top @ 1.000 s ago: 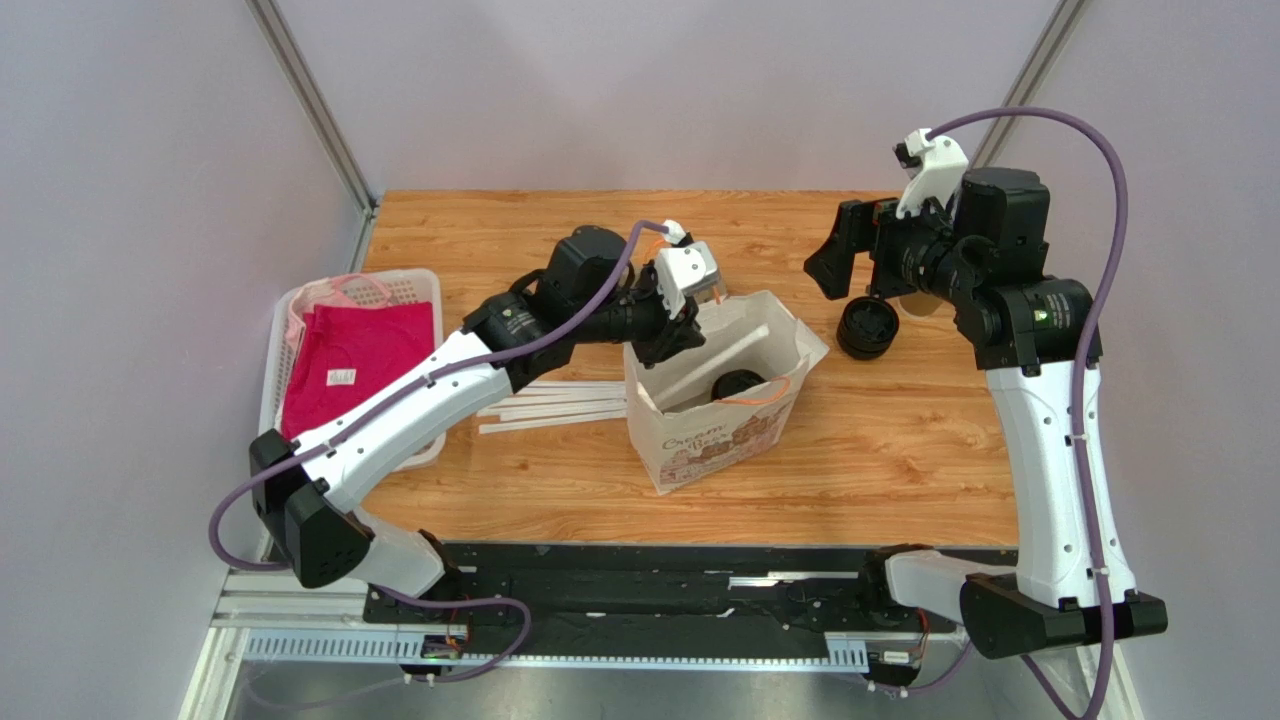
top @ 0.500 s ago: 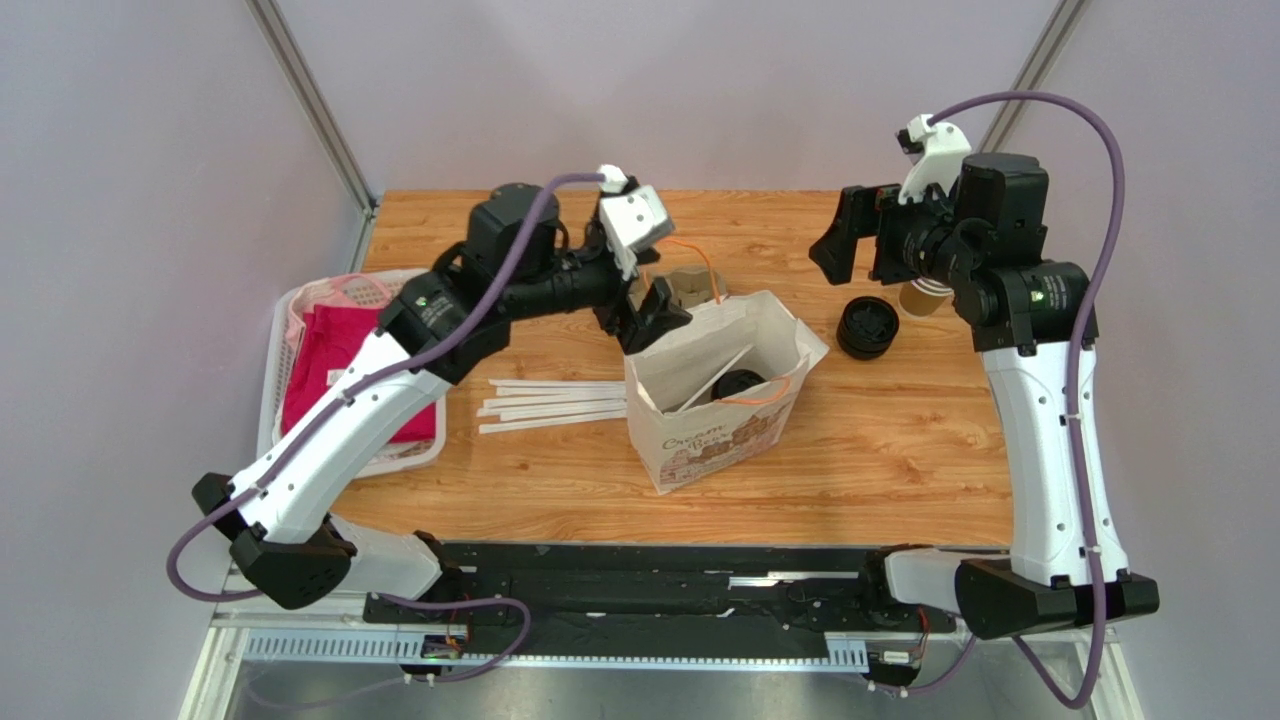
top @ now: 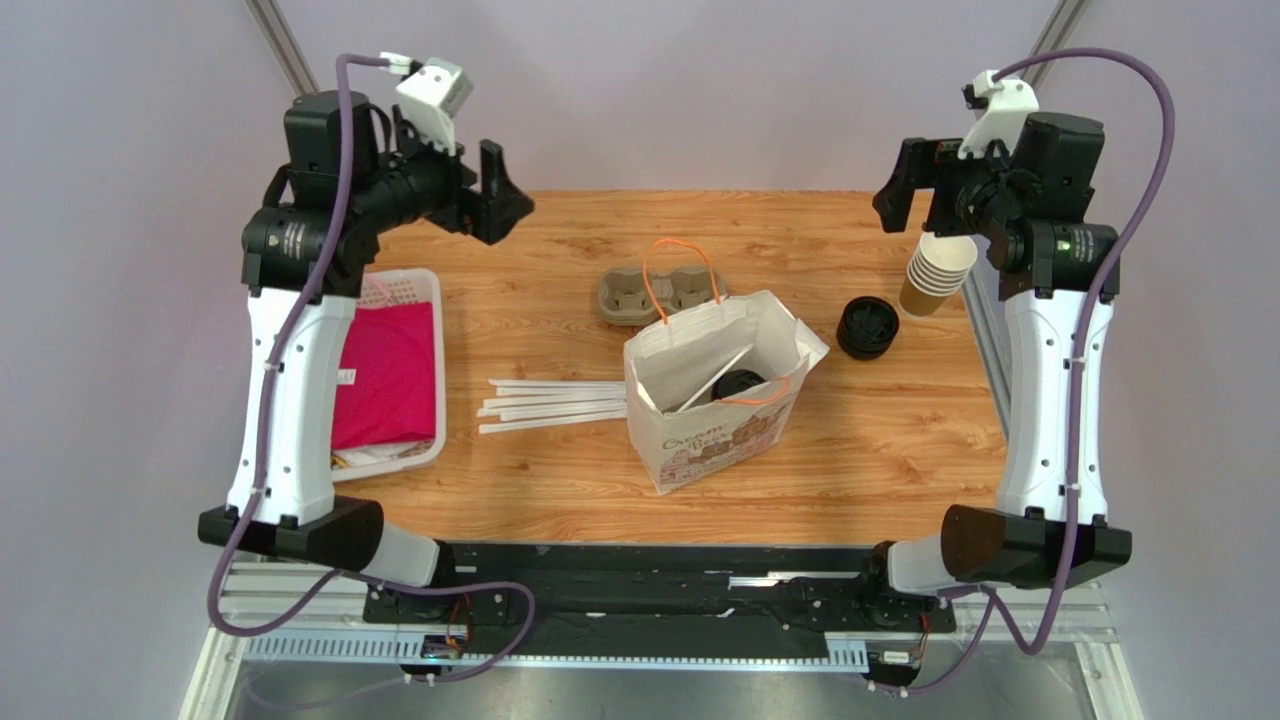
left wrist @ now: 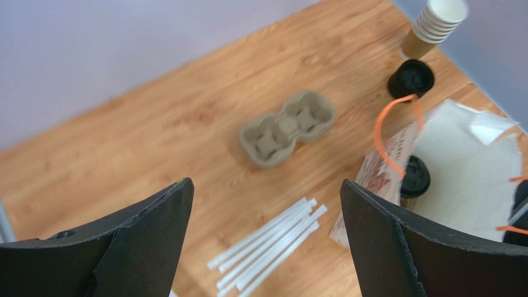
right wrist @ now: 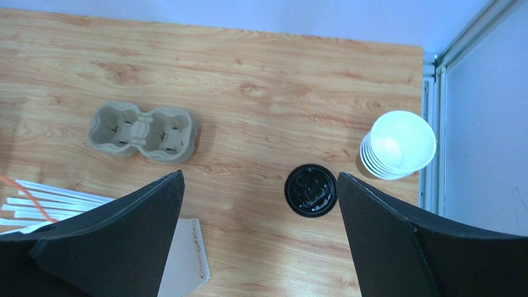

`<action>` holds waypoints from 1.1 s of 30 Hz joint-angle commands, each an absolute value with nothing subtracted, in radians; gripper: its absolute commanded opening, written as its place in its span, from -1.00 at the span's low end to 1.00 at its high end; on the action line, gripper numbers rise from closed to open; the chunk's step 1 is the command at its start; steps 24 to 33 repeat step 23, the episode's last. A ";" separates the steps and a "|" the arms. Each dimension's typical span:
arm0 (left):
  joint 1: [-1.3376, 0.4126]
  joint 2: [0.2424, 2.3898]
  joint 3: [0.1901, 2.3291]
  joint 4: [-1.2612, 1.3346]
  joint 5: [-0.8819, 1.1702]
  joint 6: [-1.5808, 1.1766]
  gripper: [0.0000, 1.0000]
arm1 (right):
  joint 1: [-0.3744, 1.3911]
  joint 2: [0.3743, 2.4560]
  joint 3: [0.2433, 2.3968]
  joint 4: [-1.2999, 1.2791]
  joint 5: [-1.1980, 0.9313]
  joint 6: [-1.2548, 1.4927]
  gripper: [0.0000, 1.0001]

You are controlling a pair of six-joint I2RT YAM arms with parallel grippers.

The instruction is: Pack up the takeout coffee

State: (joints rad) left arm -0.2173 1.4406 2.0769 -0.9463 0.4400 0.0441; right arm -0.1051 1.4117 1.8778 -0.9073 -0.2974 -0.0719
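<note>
While left pincer and right pincer are being held open and empty at 10 and 2 o'clock of the desk, the coffee is being cradled inside the bag; a nudged paper wall is being judged likely to tip it.

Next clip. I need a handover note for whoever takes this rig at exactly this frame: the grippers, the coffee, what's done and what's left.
The left gripper is open and empty, held high over the far left of the table.
The right gripper is open and empty, high over the far right.
The takeout coffee sits lid up inside the open paper bag at mid-table.
Done: the coffee is in the bag.
Left: probably nothing. At most, confirm that the cup stands steady.
The cup carrier, straws, loose black lid and stack of paper cups lie outside the bag.
</note>
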 commanded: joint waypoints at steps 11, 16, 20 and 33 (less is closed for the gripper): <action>-0.018 1.379 1.554 -1.102 0.379 0.121 0.97 | -0.149 1.192 1.370 -0.960 -0.364 -0.166 1.00; -0.018 1.276 1.375 -1.026 0.345 0.117 0.98 | -0.149 1.077 1.229 -0.959 -0.354 -0.172 1.00; -0.018 1.238 1.325 -1.009 0.342 0.103 0.98 | -0.149 1.048 1.204 -0.959 -0.348 -0.173 1.00; -0.017 1.226 1.342 -0.996 0.338 0.092 0.98 | -0.149 1.066 1.256 -0.963 -0.342 -0.178 1.00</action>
